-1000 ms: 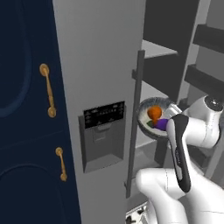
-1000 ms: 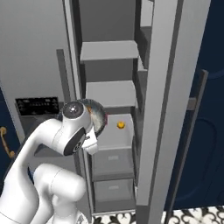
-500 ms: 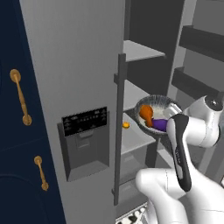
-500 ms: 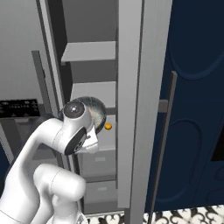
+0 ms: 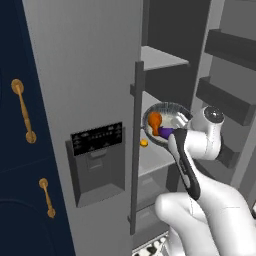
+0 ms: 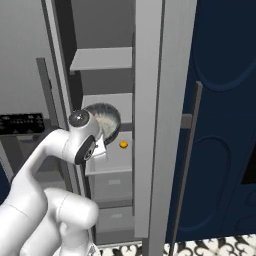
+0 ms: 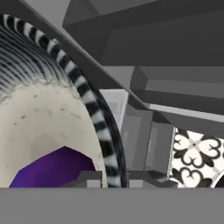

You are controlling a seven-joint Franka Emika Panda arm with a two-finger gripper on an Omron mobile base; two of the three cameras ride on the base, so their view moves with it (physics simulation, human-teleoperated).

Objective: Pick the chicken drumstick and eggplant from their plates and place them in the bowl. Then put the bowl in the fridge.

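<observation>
The fridge [image 5: 100,100] has slid left in both base views, so the base drove; the end effector [image 5: 172,134] holds the bowl [image 5: 167,111], with drumstick [image 5: 155,120] and eggplant [image 5: 165,132], nearer the shelf [image 5: 152,160] edge

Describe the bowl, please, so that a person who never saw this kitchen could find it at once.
Look at the tall grey fridge with the dark dispenser panel, whose right side stands open onto grey shelves. In front of the middle shelf, at the end of the white arm, is the bowl: round, dark grey, tilted. It holds the orange-brown chicken drumstick and the purple eggplant, unlike the small orange thing alone on the shelf.
</observation>
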